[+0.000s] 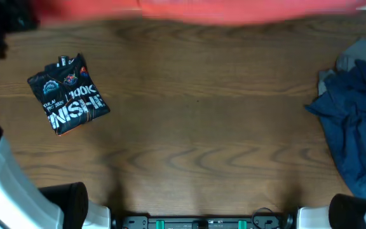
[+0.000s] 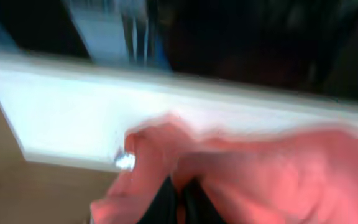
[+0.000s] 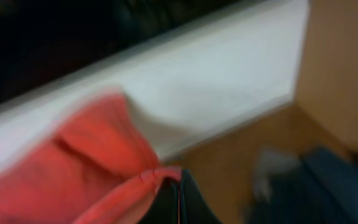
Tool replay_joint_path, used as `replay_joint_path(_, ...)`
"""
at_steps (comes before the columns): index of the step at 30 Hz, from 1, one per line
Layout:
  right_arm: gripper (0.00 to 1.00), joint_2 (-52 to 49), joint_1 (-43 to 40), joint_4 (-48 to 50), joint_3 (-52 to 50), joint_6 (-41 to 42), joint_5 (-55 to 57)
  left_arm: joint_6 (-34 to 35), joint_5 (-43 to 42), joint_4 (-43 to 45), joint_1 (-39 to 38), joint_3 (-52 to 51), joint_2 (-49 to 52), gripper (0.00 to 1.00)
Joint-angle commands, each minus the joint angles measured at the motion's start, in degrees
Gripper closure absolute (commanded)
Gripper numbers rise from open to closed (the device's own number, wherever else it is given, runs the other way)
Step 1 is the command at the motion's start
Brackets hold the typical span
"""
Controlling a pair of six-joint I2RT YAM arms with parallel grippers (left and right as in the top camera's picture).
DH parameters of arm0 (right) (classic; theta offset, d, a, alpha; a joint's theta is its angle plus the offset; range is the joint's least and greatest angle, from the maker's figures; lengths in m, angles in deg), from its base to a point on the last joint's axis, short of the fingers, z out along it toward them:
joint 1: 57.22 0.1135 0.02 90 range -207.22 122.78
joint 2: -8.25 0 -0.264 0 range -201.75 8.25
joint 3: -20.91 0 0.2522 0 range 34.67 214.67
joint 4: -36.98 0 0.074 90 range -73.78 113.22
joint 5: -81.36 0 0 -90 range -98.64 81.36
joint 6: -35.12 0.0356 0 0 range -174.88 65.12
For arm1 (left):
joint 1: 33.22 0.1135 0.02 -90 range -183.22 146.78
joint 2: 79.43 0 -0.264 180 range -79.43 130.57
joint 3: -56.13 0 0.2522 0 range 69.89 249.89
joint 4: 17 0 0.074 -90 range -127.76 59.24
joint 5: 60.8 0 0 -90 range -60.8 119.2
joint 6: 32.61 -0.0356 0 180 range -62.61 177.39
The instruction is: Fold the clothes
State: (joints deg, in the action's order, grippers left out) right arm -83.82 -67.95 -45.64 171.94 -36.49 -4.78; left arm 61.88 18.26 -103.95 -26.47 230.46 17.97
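From above, the wooden table (image 1: 196, 127) fills the view. A red garment (image 1: 202, 11) shows as a blurred band along the table's far edge. Toward the table's left end lies a folded black shirt (image 1: 68, 94) with white lettering, flat and square on the wood. At the table's right end sits a loose heap of blue clothes (image 1: 358, 127), with a grey piece (image 1: 354, 57) poking out on its far side. The left arm's base (image 1: 18, 197) and the right arm's base (image 1: 354, 213) stand at the table's near corners. Neither set of fingers can be picked out in this view. The left wrist view is heavily smeared. The left gripper (image 2: 180, 190) shows as two dark fingers at the bottom, drawn almost together with only a thin line between them. The red garment (image 2: 278, 174) is bunched around their tips and appears pinched there. Behind it runs a white board (image 2: 73, 112) with darkness above, and the table cannot be clearly made out. The right wrist view is also blurred. The right gripper (image 3: 180, 186) has its dark fingers closed to a narrow slit, and a corner of the red garment (image 3: 92, 155) runs into their tips, so it appears gripped. The cloth hangs clear above the table (image 3: 229, 168), with the white board (image 3: 216, 93) slanting behind. The blue clothes (image 3: 322, 186) lie on the table at lower right.
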Motion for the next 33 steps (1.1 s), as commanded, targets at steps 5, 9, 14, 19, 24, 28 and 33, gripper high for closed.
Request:
replay_joint_path(5, 0.99, -10.3, -0.3, -17.0, -8.1, -3.0, 2.8, -3.7, -3.2, -23.3, -0.2, -10.4, 10.8, 0.94)
replay_joint_path(9, 0.99, -13.3, -0.3, -20.8, -17.7, -4.1, 2.8, -4.0, -4.9, -23.4, -0.2, -24.9, 11.6, 0.94)
replay_joint_path(14, 0.99, -13.7, -0.4, -20.0, -32.5, -4.3, 2.8, -6.0, -4.9, -22.8, -0.2, -43.8, 11.6, 0.94)
replay_joint_path(19, 0.99, -13.7, -0.5, -19.9, -42.6, -4.3, 3.1, -6.2, -4.9, -22.8, -0.2, -59.3, 11.1, 0.94)
replay_joint_path(24, 0.99, -13.2, -0.5, -19.8, -50.1, -4.3, 3.9, -5.7, -4.9, -18.8, -0.2, -74.3, 6.4, 0.94)
replay_joint_path(28, 0.99, -11.8, -0.6, -18.8, -53.8, -3.2, 5.1, -3.3, -4.1, -14.3, -0.2, -84.5, -2.1, 0.94)
replay_joint_path(33, 0.99, -7.4, -1.1, -18.8, -56.5, -1.7, 6.9, -0.5, -2.5, -12.6, -0.2, -92.0, -13.1, 0.94)
